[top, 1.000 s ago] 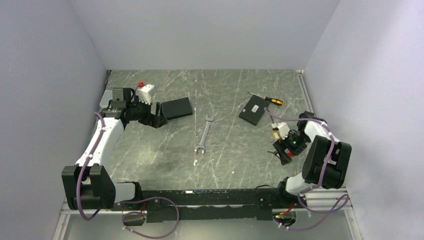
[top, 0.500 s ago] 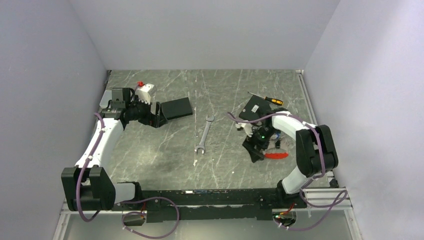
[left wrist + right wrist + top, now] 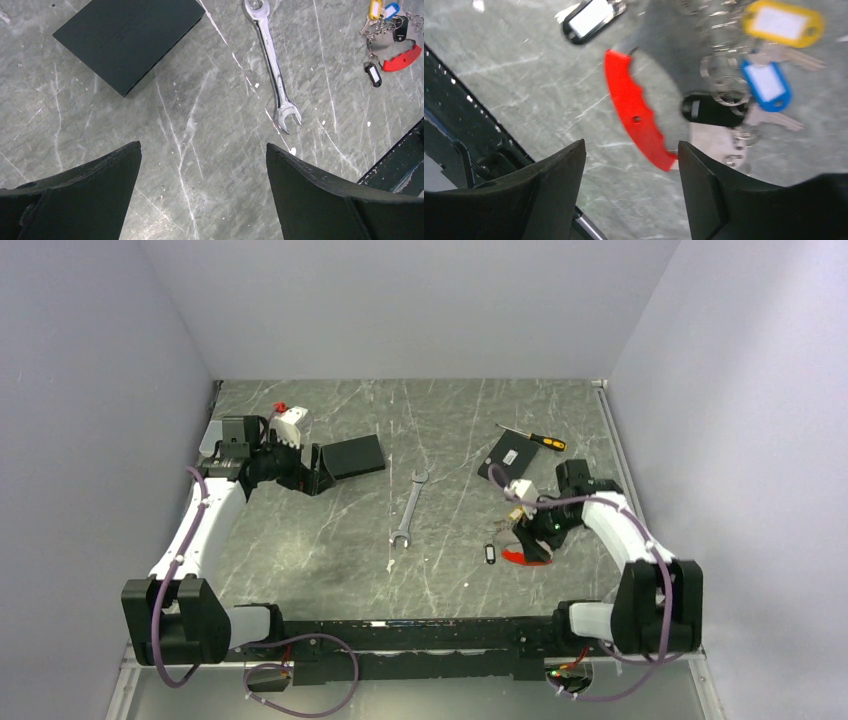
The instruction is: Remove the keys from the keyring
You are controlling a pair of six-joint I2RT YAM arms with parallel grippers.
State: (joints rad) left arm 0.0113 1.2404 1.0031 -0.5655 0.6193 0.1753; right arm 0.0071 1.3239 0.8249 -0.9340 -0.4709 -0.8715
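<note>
The keyring (image 3: 636,110) is a grey curved strap with a red toothed edge and thin metal rings (image 3: 719,65), lying on the table. The keys (image 3: 774,119) hang on the rings with yellow (image 3: 781,22), blue (image 3: 766,82) and black tags (image 3: 589,17). My right gripper (image 3: 631,150) is open and empty, just above the red edge. From above, the right gripper (image 3: 530,538) is over the keyring (image 3: 517,557). My left gripper (image 3: 320,478) is open and empty, far to the left. In the left wrist view (image 3: 202,150) the keyring (image 3: 400,57) shows at top right.
A long silver wrench (image 3: 408,507) lies mid-table. A black box (image 3: 355,455) sits by the left gripper. Another black box (image 3: 505,460) and a screwdriver (image 3: 535,439) lie behind the right gripper. A black base rail (image 3: 420,635) runs along the near edge.
The right arm swung in from the right side and now stands over the keyring. The keyring's red part lies further left than half a second ago. The left arm has not moved.
</note>
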